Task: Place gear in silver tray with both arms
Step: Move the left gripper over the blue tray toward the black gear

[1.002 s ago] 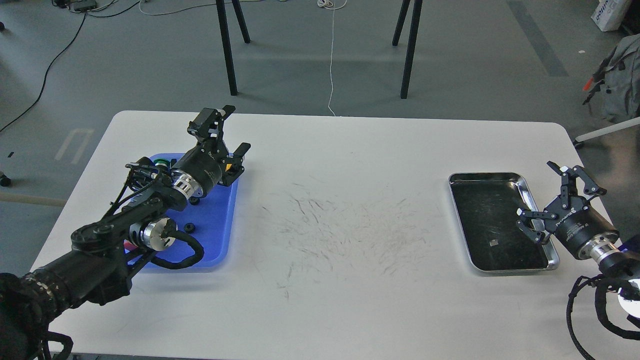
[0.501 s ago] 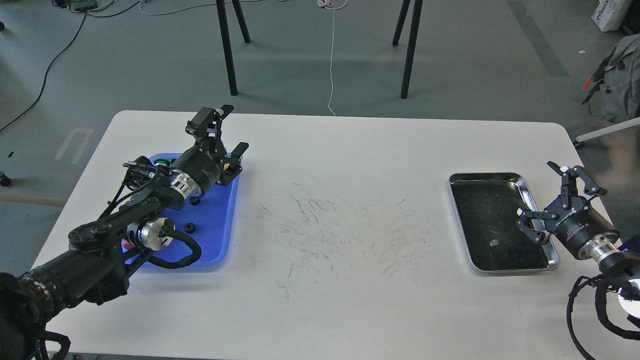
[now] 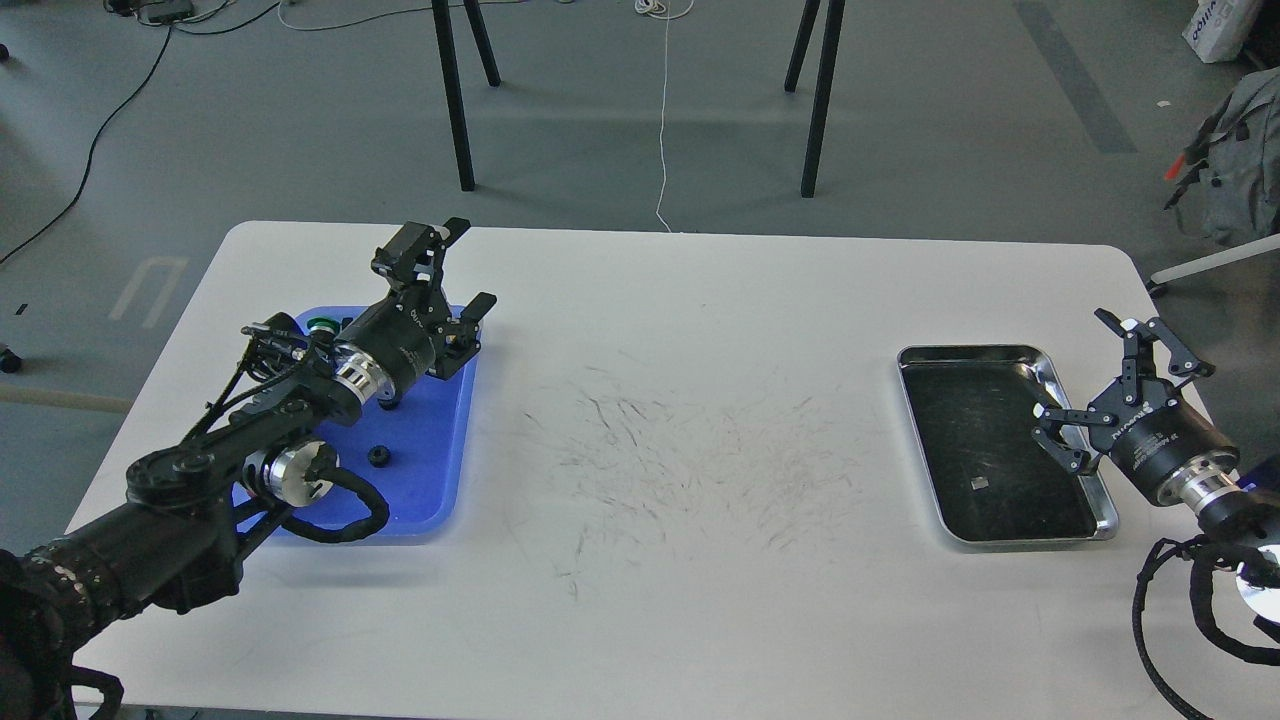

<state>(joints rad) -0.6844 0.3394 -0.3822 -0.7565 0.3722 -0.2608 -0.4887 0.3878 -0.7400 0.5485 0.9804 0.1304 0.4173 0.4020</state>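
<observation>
The silver tray (image 3: 944, 478) lies at the table's right, with only a tiny speck on its dark bottom. My right gripper (image 3: 1076, 372) is open and empty, its fingers spread over the tray's right rim. A small black gear (image 3: 378, 456) lies on the blue tray (image 3: 435, 480) at the left. A second dark gear (image 3: 389, 403) shows partly under my left wrist. My left gripper (image 3: 467, 266) is open and empty above the blue tray's far right corner. My left arm hides much of that tray.
A green-and-black round part (image 3: 321, 324) sits at the blue tray's far edge. The white table (image 3: 680, 450) is scuffed in the middle. Black stand legs (image 3: 455, 110) and cables are on the floor behind, and a grey bag (image 3: 1245, 160) is at far right.
My left arm has drawn slightly back and left, and a yellow piece seen by its lower finger is now hidden. My right gripper has shifted slightly up and right.
</observation>
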